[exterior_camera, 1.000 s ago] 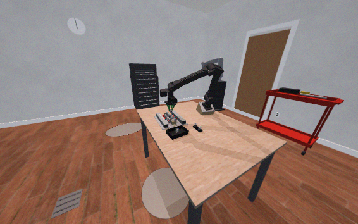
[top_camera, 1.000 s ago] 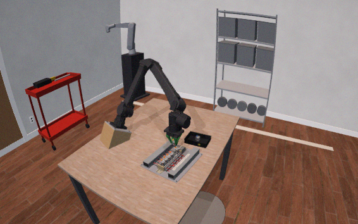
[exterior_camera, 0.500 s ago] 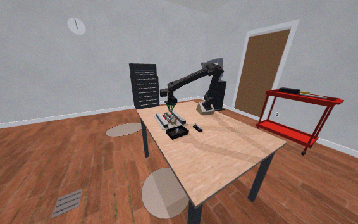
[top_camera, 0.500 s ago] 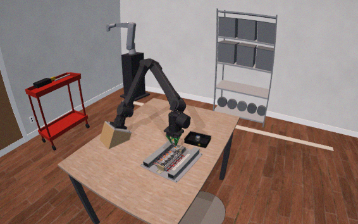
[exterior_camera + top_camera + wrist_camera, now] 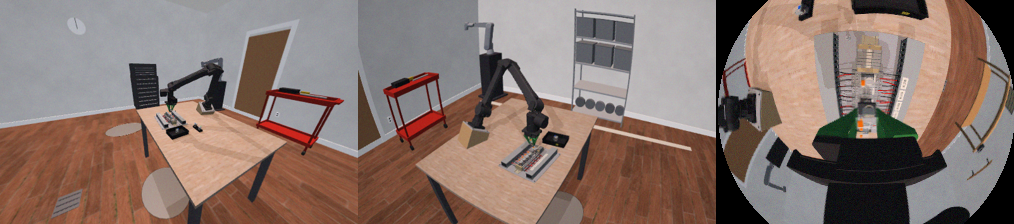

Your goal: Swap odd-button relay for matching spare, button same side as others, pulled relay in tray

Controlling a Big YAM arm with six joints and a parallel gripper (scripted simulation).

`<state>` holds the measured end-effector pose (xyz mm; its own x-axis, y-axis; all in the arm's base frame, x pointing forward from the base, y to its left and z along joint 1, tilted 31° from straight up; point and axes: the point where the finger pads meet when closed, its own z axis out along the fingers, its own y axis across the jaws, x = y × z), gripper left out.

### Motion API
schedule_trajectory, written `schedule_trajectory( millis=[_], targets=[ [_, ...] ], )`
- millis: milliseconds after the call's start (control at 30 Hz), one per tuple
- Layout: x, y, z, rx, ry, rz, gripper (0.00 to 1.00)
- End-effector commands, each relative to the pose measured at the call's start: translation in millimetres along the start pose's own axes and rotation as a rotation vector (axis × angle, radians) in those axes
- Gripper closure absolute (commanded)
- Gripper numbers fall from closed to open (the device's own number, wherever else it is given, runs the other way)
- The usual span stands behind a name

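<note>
The end effector [image 5: 532, 144] [image 5: 171, 110] [image 5: 866, 111] is clamping a relay [image 5: 867, 107] between the two grey ducts [image 5: 514, 155] [image 5: 162, 120] [image 5: 825, 80] flanking it. Beyond the ducts, the black tray [image 5: 547, 140] [image 5: 178, 136] [image 5: 888, 9] is holding another relay [image 5: 556, 137] [image 5: 177, 130], with a small spare holder [image 5: 197, 128] [image 5: 806, 11] standing nearby.

The black tray [image 5: 545, 142] [image 5: 173, 136] [image 5: 888, 11] lies flat, apparently holding one relay [image 5: 556, 137] [image 5: 177, 130].

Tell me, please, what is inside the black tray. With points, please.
In the black tray [image 5: 546, 143] [image 5: 178, 137] sits one small relay [image 5: 556, 137] [image 5: 177, 130], clear-cased with a pale top. Its button color is too small to tell, and its own body hides the floor beneath it.
</note>
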<state>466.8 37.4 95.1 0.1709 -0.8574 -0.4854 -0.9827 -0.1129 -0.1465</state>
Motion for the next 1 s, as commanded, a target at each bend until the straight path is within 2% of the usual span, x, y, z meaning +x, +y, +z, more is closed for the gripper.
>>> schedule_trajectory(
  millis=[0,967],
  targets=[
    [7.5,-1.7,-5.3,0.001,-0.005,0.012,1.0],
    [7.5,-1.7,-5.3,0.001,-0.005,0.089,1.0]
  ],
)
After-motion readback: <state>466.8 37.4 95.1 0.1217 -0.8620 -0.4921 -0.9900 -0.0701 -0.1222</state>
